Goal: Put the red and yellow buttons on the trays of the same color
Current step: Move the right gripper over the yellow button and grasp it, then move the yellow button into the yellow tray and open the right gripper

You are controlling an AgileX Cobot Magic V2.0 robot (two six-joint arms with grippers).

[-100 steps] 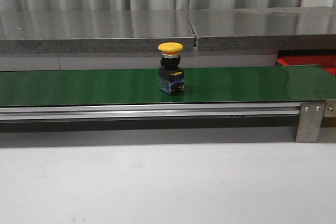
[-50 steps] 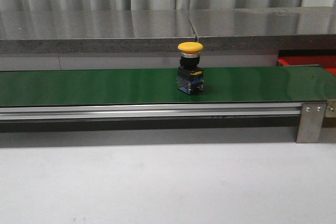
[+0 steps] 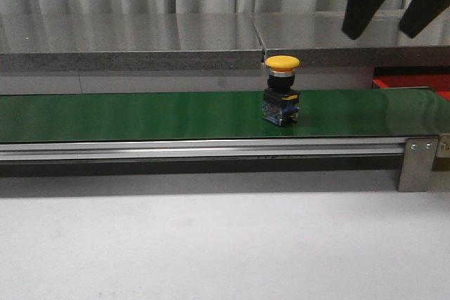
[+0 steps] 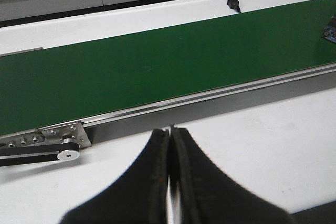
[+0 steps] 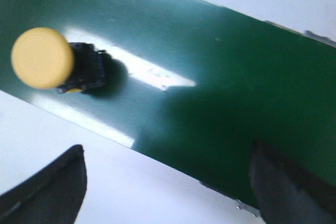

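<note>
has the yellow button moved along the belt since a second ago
Yes. The yellow button has travelled right along the green belt, from left of the seam in the grey ledge to right of it.

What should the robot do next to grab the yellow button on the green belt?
Probably lower the right gripper toward the button. It hangs open above the belt, up and to the right of the button, which stands upright and untouched. The left gripper is shut over the table, off by the belt's other end, so the right one looks better placed.
</note>
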